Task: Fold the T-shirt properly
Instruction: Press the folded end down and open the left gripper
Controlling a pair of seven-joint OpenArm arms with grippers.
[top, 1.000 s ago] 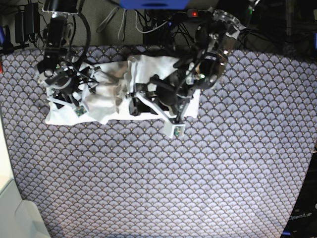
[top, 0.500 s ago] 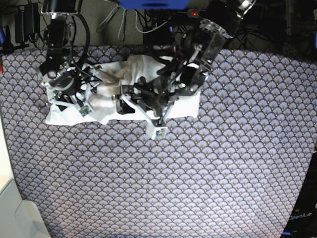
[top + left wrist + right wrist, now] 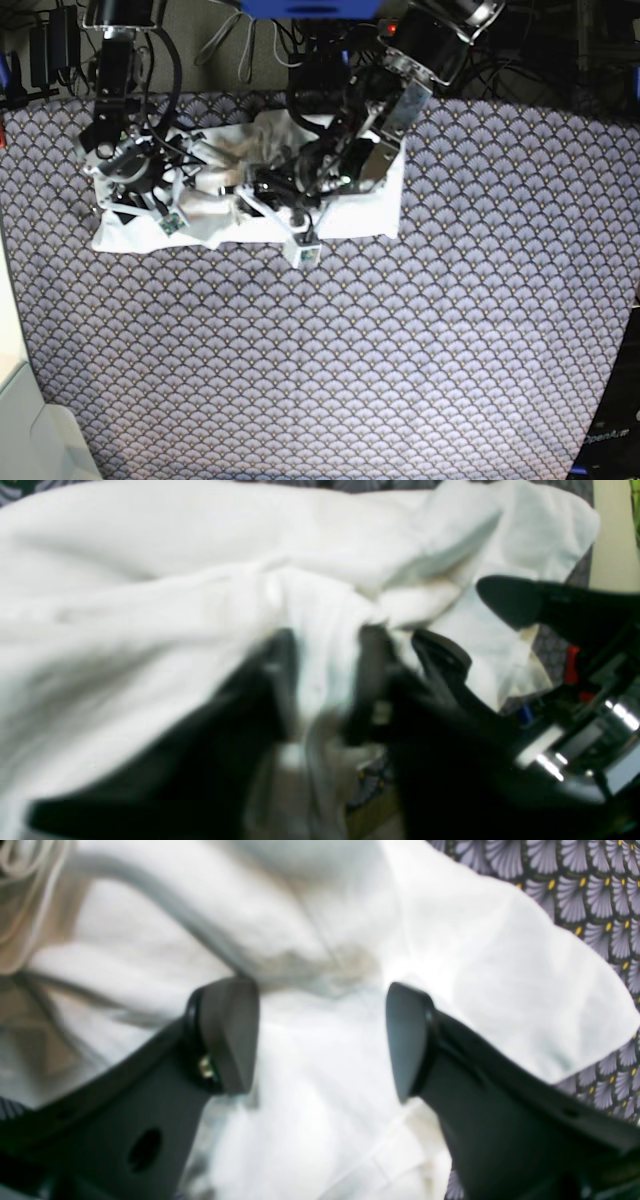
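The left gripper, seen blurred in its own wrist view, has its dark jaws drawn close together with a fold of the white T-shirt pinched between them. In the base view the same gripper is down at the middle of the cloth, its arm reaching in from the far right of the scene.

The right gripper is spread wide, its two dark fingers standing well apart over bare white fabric, with nothing between them. In the base view it is over the left part of the garment, its arm coming down from the far left.

The T-shirt lies bunched and wrinkled across the far part of the patterned surface, stretching from under the right gripper on the left to a flatter, squarer section on the right. Its near edge runs roughly straight, and its middle is rumpled into ridges where the two arms meet. In the right wrist view, a corner of the shirt lies flat over the purple scallop-print covering. Dark cables and equipment crowd the far edge behind the surface, and a pale object sits at the near left corner.
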